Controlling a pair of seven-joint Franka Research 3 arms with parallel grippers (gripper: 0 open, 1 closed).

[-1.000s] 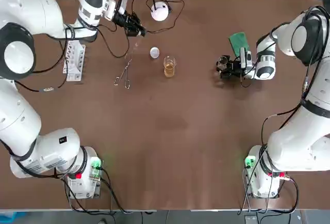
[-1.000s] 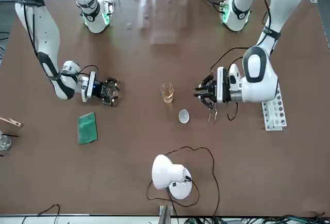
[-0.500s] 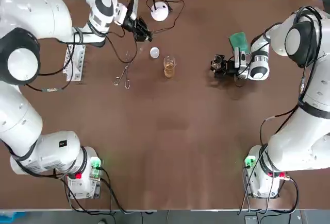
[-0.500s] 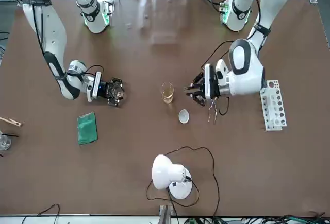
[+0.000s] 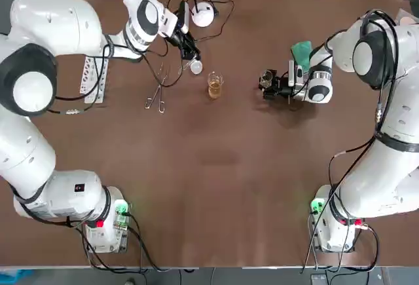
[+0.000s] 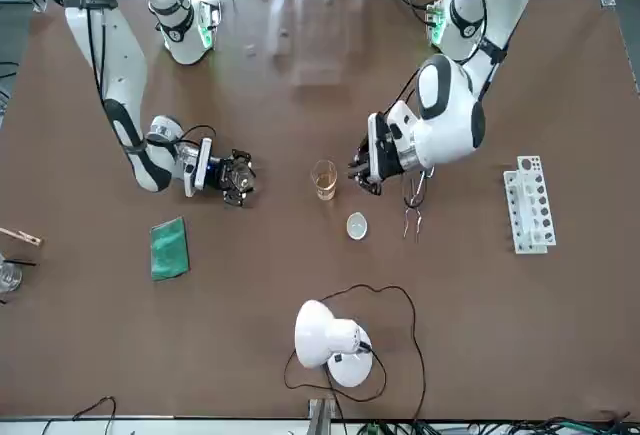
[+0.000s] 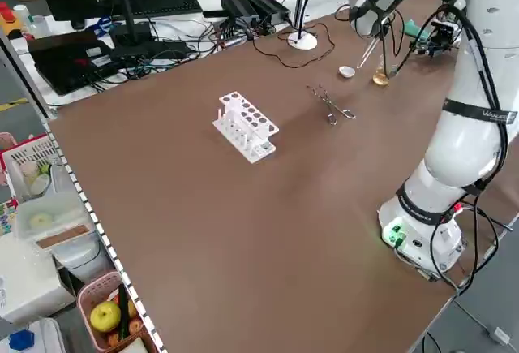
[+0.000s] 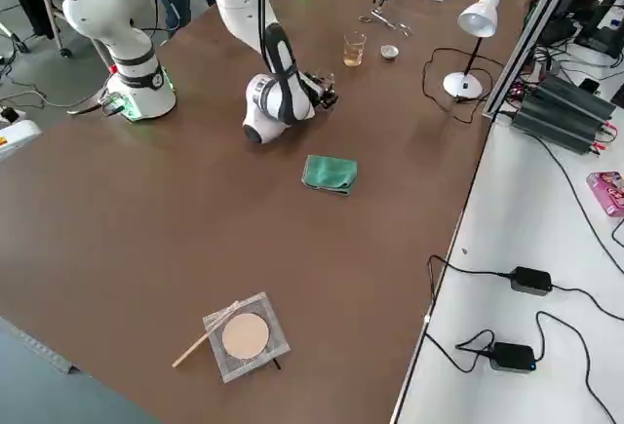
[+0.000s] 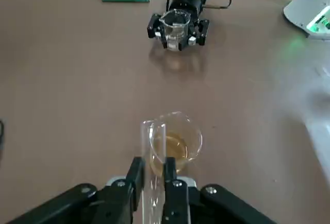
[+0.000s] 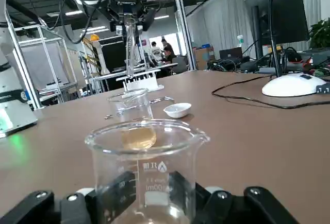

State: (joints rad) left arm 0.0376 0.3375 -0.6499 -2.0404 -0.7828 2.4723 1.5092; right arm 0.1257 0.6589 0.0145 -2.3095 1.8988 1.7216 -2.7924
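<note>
Glass test tube (image 9: pixel 153 195), clamped between the closed fingers (image 9: pixel 174 185) of the left gripper (image 5: pixel 190 50); held above the brown table (image 5: pixel 216 187) near the middle of its far edge, just beside a small white dish (image 5: pixel 196 67). Contents of the tube cannot be made out

Glass beaker, empty (image 10: pixel 147 165), gripped at its base by the right gripper (image 5: pixel 267 83), whose fingers are closed against its wall; carried low over the surface, towards the far right corner but well in from both edges

Second glass beaker (image 5: pixel 215 84), a shallow layer of amber liquid held in it; stood upright on the surface between the two grippers, nearer the far edge than the near one, and touched by neither

Metal tongs (image 5: pixel 157 95), laid flat to the left of the amber beaker

White test tube rack (image 7: pixel 246 126), placed towards the far left corner, its holes seen unfilled

Green cloth (image 5: pixel 302 50), folded, laid just beyond the right gripper towards the far edge

White desk lamp (image 6: pixel 330 340), stood at the far edge, its black cable looped over the surface

Wire gauze square with a round pad and a thin stick (image 8: pixel 244 336), set by the right edge

Side benches with monitors, cables and power bricks are seen around the table; a basket of fruit (image 7: pixel 105 316) is kept on the floor at the left
</note>
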